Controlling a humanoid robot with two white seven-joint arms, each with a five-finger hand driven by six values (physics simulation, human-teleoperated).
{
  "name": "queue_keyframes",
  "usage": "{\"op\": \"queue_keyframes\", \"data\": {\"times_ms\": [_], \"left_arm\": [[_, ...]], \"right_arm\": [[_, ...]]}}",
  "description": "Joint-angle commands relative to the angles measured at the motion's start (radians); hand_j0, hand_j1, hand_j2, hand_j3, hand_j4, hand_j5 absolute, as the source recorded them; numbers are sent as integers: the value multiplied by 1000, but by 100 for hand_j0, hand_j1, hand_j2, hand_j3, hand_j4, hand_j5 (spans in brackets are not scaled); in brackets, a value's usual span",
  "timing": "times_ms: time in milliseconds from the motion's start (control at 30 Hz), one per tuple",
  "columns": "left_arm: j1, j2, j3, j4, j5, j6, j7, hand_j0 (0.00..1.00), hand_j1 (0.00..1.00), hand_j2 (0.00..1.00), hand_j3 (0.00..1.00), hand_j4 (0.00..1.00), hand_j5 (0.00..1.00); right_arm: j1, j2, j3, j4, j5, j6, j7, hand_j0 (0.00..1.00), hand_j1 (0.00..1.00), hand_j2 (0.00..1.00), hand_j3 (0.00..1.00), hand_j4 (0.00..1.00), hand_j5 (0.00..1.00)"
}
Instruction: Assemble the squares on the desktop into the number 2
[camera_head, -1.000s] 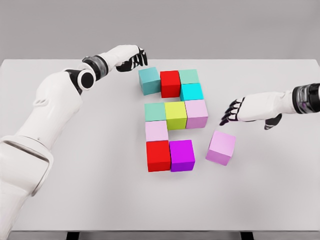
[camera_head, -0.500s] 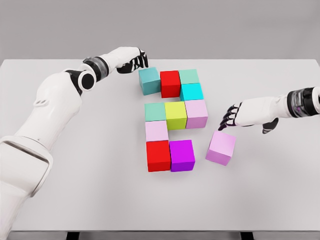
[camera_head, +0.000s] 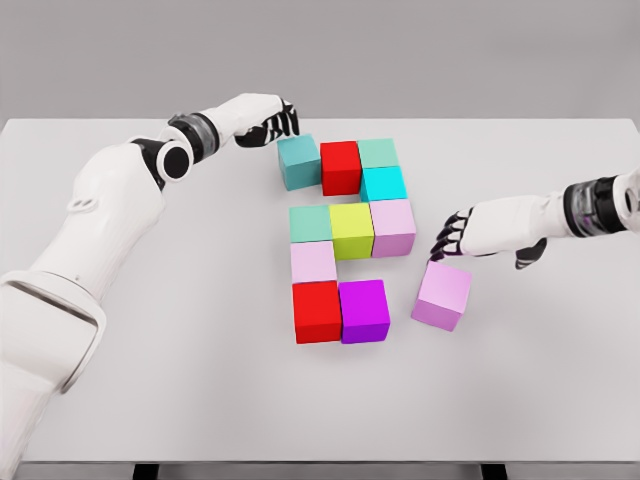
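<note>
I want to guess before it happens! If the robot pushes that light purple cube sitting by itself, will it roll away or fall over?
Probably neither. The light purple cube has flat faces and rests flat on the white table, so it should slide. It looks rigid. Pushed off-centre by the right hand, it might twist.

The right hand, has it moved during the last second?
Yes. The right hand has come lower and slightly left, toward the loose pink cube, which has stayed put.
</note>
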Motion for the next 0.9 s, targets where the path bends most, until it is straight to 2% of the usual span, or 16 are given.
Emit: {"op": "queue_keyframes", "data": {"times_ms": [0,267,700,867], "left_arm": [[0,-3,3,-2,4,-18,1,47,47,47,47,47,47],[0,-5,-1,-3,6,-21,5,47,47,47,47,47,47],[0,-3,-1,-3,6,-61,4,47,47,47,47,47,47],[-5,-3,-1,1,3,-60,5,47,47,47,47,47,47]], "right_arm": [[0,2,-2,-3,-5,2,0,100,100,100,100,100,100],[-2,9,1,-21,-5,2,0,100,100,100,100,100,100],[-5,0,0,16,-2,2,0,100,100,100,100,100,100],[-6,-23,1,-26,-2,2,0,100,100,100,100,100,100]]}}
